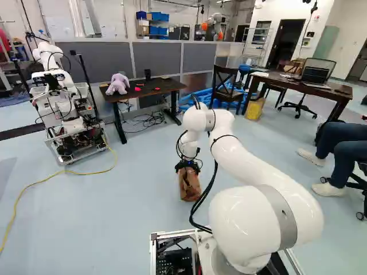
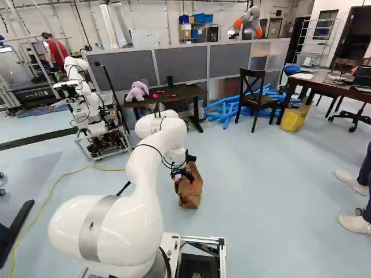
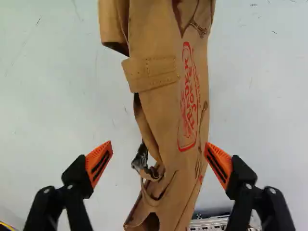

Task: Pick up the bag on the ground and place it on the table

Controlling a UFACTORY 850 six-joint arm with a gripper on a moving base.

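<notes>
My gripper [image 2: 184,171] hangs at the top of the brown paper bag [image 2: 190,191], which stands on the floor ahead of the base. In the wrist view the gripper [image 3: 158,153] is wide open, and the bag [image 3: 166,110] runs between its orange-padded fingers. One finger is close beside or against the printed side of the bag; a gap shows between the other finger and the paper. A small black table [image 1: 146,87] with a purple plush toy [image 1: 118,84] stands farther off, and a larger brown table [image 1: 312,88] is at the right of the left base view.
Another robot [image 1: 60,106] stands left of the black table. Beyond lie a dark wooden chair [image 2: 255,98], blue tubes [image 2: 223,110] and a yellow box [image 2: 294,117]. A seated person's legs are at the right. A yellow cable [image 1: 40,186] crosses the floor.
</notes>
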